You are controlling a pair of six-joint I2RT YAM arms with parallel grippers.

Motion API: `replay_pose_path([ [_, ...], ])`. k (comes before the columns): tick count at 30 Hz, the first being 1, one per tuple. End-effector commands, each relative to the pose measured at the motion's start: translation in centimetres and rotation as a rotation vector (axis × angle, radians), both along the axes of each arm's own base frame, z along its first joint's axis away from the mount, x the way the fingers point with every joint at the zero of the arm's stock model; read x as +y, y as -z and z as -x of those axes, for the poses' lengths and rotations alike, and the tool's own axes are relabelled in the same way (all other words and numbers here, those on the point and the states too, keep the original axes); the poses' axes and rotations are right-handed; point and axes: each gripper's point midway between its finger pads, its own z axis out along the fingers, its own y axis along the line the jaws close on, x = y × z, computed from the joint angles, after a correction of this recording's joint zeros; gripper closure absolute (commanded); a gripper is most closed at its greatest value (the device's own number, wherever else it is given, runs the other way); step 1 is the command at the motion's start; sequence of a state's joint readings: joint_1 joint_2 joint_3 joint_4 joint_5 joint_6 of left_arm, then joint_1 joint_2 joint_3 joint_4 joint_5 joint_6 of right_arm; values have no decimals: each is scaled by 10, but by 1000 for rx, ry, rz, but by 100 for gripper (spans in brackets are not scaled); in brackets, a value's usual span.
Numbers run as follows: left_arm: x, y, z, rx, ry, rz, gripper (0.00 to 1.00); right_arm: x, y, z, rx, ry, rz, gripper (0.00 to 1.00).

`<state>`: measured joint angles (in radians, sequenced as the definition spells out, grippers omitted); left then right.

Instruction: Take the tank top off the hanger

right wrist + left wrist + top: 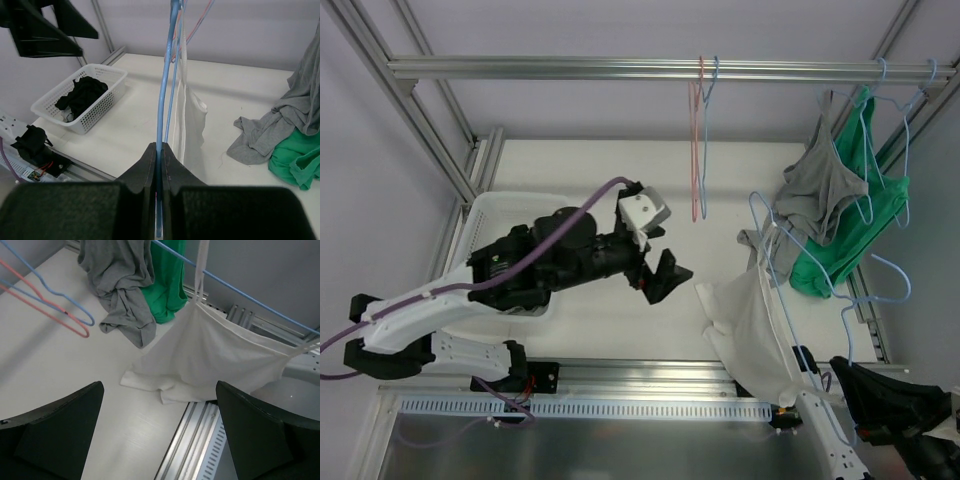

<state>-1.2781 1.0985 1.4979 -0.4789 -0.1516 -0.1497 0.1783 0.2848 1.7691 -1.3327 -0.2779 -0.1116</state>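
Tank top (755,325): white, thin, soft woven cloth with narrow straps, hung by its straps on the blue hanger (772,222) at the near right of the table (590,170); the body drapes in a broad slack triangle and the hem hangs free in loose folds above the tabletop near the metal edge rail. Blue hanger: slim, smooth, coated wire, curved, tilted low across the right side. Right gripper (159,149): black, wedge-shaped fingers pressed together, pinching the hanger wire between them. Left gripper (665,255): matt black, blunt fingers spread to their full width, holding nothing, poised over the middle of the table and apart from the cloth. Grey garment (820,185): soft jersey, bunched, trailing down onto the table at far right. Green garment (850,235): bright, crumpled, just beside and partly under the grey one. Pink hanger (694,150): thin bare wire, hooked on the ribbed aluminium rail (620,68) overhead. Basket (90,117): white plastic, rectangular, perforated walls, at the table's left, with black clothing (82,95) heaped inside.
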Motion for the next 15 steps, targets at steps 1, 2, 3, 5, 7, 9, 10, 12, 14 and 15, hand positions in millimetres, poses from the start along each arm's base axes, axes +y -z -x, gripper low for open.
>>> replay_pose_path([
  [1,-28,-51,-24,-179,-75,74,6,6,14,1,119,-80,4,100],
  [2,-37,-55,-23,-203,-48,67,7,9,15,1,126,-103,7,100],
  [3,-45,-70,-20,-219,-17,93,8,11,15,1,132,-118,8,100],
  [5,-76,-60,-19,-230,39,56,14,14,13,1,131,-149,11,100],
  [7,-95,-58,-24,-233,44,43,19,13,9,3,116,-151,9,100],
  [9,-103,-57,-23,-231,58,43,36,13,6,1,108,-150,11,100],
  [10,-108,-53,-23,-227,65,38,38,13,5,1,107,-150,12,100],
  [12,-113,-47,-23,-221,74,31,46,13,4,-3,111,-146,14,100],
  [14,-115,-42,-27,-224,59,22,54,13,1,-5,100,-147,15,100],
  [15,-116,-37,-28,-223,57,12,56,13,0,-6,99,-145,15,100],
])
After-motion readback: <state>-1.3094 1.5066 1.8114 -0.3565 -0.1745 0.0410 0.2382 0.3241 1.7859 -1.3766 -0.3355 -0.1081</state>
